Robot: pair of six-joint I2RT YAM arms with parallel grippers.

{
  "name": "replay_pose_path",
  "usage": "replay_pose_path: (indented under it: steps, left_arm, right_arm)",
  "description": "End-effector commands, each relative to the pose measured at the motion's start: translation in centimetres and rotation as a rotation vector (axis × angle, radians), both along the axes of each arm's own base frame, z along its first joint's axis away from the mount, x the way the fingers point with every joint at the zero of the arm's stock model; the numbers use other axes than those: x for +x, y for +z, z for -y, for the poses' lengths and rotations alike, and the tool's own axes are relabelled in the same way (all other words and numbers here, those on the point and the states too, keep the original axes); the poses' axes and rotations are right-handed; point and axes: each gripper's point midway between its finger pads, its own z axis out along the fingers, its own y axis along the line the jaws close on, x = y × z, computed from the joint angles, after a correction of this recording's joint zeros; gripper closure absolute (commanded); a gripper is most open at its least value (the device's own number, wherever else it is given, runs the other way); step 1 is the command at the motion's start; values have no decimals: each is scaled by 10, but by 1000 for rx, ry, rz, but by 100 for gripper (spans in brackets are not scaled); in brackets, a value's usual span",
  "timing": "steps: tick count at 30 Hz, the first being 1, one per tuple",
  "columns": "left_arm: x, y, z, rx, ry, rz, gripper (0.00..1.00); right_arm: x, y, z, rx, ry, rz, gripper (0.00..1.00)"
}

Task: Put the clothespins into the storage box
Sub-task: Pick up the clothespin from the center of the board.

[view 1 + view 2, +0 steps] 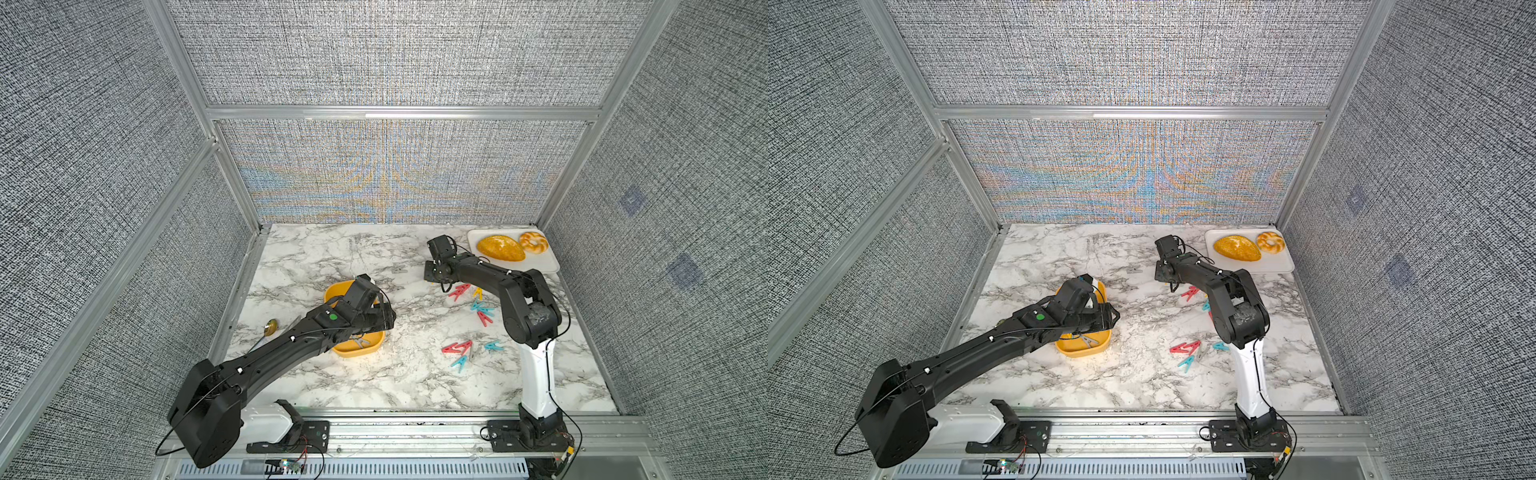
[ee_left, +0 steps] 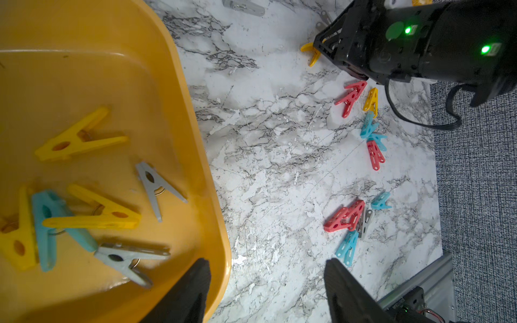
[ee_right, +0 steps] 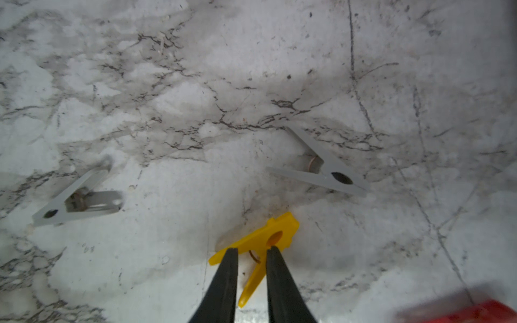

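Right wrist: A-shaped yellow plastic clothespin (image 3: 261,246)

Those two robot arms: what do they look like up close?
Both arms are mostly black, each with a white section near its base: left arm, right arm. Thin black cables run along them. A round green sticker marks the left wrist. The fingers are slim, black and tapered.

Left arm hides most of storage box (image 1: 354,350); red clothespin (image 3: 475,313) blurred, cropped.
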Motion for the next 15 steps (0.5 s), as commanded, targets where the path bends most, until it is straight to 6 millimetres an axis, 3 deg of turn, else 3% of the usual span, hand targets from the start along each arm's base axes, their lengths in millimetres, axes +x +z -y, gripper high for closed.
replay_pose_path:
  steps: [1, 6, 15]
  left_arm:
    - [1, -2, -6, 27, 13, 12, 29]
    - [2, -3, -5, 27, 10, 7, 29]
    - [3, -5, -3, 27, 9, 1, 29]
  right_arm:
    - [-4, -4, 3, -1, -12, -6, 76]
    - [-11, -11, 6, -8, -11, -21, 78]
    - [-14, -5, 7, -12, -3, -1, 84]
